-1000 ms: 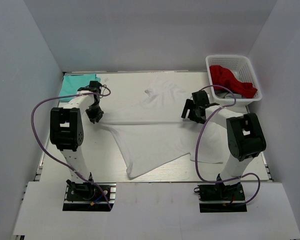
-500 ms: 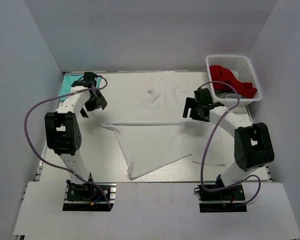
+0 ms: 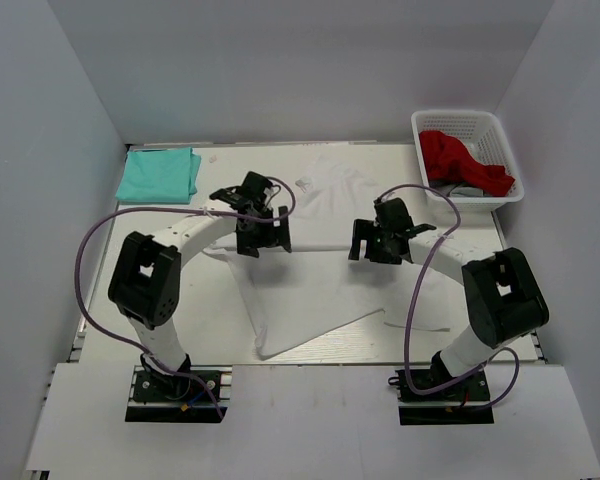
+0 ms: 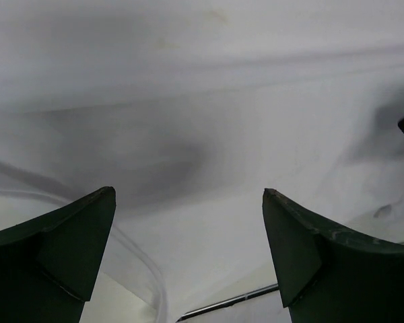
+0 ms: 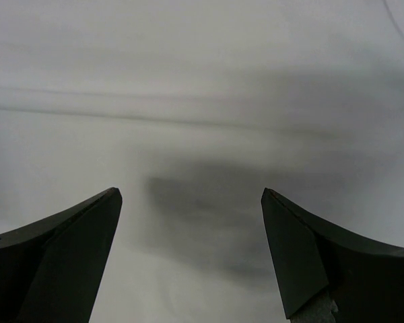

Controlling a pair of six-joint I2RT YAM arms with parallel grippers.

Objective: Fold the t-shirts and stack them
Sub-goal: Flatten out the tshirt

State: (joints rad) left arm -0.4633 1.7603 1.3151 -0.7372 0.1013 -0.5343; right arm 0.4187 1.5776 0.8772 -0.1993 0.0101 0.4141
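Note:
The white t-shirt (image 3: 310,285) lies spread and partly folded across the middle of the table. The mint-teal t-shirt (image 3: 158,175) lies folded at the far left corner. My left gripper (image 3: 264,238) hovers open over the white shirt's left-middle, and its wrist view shows only white cloth (image 4: 202,134) between the spread fingers (image 4: 67,242). My right gripper (image 3: 373,243) hangs open over the shirt's right-middle, close above white cloth (image 5: 202,101), with nothing between its fingers (image 5: 303,249).
A white basket (image 3: 417,130) with red cloth (image 3: 460,162) in it stands at the far right corner. Purple cables loop from both arms. White walls close in the table on three sides.
The left gripper opened, left the shirt's left edge, and swung right to above the shirt's middle. The right gripper shifted slightly left and nearer.

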